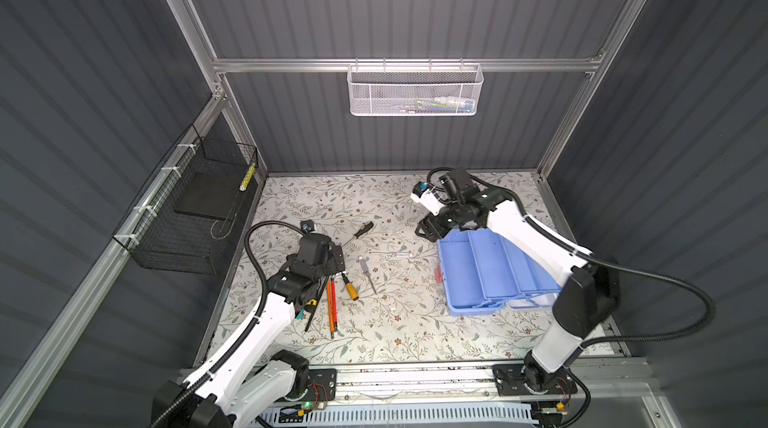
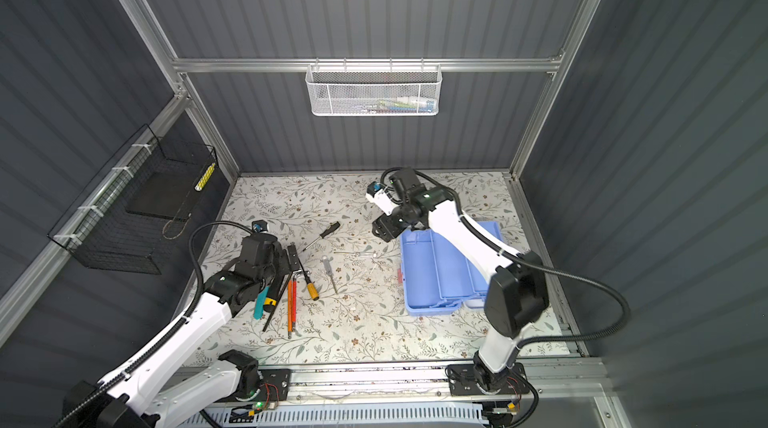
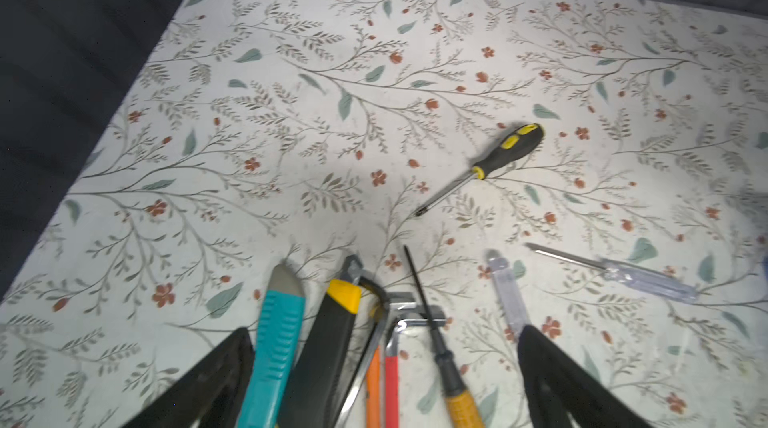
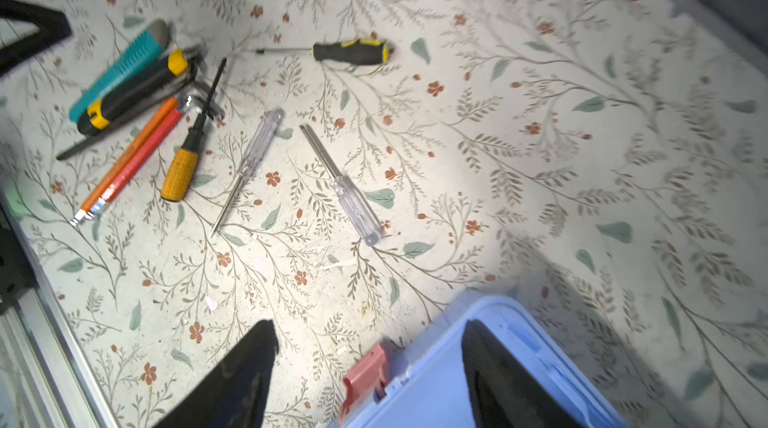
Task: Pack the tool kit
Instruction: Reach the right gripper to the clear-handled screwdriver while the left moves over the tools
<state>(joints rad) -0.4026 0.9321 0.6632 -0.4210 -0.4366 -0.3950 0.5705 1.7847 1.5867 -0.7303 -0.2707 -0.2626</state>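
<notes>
- My left claw [image 3: 386, 334] is spread wide and holds nothing. It hangs low over a bundle of tools at the lower left of the surface [image 1: 415, 334] in both top views.
- In that bundle, close side by side, lie a teal knife [image 3: 278, 343] and a black and yellow knife [image 3: 328, 347]. With them are an orange stick [image 3: 373, 384] touching a red stick [image 3: 391, 384], and a yellow-handled screwdriver [image 3: 461, 405].
- My right claw [image 4: 368, 326] is parted too and grips nothing. One finger [image 4: 498, 376] is over the inside of the light blue box [image 1: 478, 276], and the other is outside it, over the surface. The pink latch [image 4: 365, 376] sits between them.
- The box stands open at the right of the surface in both top views. A bit of white lid [image 1: 525, 303] shows at its lower right edge, beneath my right arm.
- A black and yellow screwdriver [image 1: 361, 230] lies alone near the middle of the frame, above my left claw.
- Two clear-handled screwdrivers lie between the bundle and the box, apart from each other: one [image 4: 259, 143] near the bundle, one [image 4: 357, 210] nearer the box.
- A white mesh basket [image 1: 415, 89] hangs on the back wall, and a black wire basket [image 1: 187, 214] hangs at the left.
</notes>
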